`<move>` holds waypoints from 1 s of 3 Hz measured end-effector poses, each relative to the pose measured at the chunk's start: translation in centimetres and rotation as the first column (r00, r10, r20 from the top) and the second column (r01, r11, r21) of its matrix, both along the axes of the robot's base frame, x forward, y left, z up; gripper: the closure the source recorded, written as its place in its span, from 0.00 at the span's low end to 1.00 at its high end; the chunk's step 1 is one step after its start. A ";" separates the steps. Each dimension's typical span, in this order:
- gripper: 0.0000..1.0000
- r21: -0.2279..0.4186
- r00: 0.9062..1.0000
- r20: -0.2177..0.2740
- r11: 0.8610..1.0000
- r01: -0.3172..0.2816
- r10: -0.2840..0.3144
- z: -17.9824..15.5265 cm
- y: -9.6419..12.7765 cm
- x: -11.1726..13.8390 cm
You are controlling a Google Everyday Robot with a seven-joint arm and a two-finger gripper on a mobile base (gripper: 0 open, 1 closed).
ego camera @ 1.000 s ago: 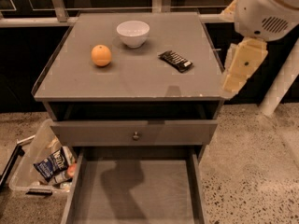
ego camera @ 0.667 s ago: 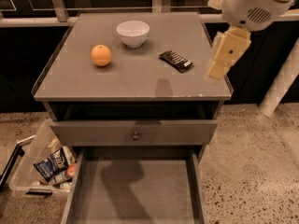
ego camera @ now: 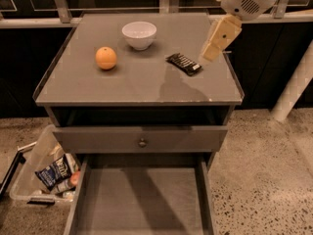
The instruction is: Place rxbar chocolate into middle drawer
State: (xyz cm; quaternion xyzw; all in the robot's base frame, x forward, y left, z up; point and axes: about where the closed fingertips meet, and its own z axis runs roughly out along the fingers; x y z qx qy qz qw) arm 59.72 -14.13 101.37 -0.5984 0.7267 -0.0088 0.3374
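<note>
Currently the gripper (ego camera: pixel 208 54) hangs over the tabletop (ego camera: pixel 122 87) near its right edge, just beside the rxbar chocolate (ego camera: pixel 184 63); open or closed, I cannot tell. Risk: an off-centre descent could shove the flat bar off that edge, never reaching the open middle drawer (ego camera: pixel 142 199).
</note>
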 end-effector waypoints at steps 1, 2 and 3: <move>0.00 0.057 0.998 -0.043 0.997 0.052 -0.049 -1.9 -0.6 4.2; 0.00 0.113 0.990 -0.104 0.988 0.109 -0.098 -3.7 -1.6 5.3; 0.00 0.113 0.990 -0.108 0.988 0.107 -0.095 -4.1 -1.1 5.6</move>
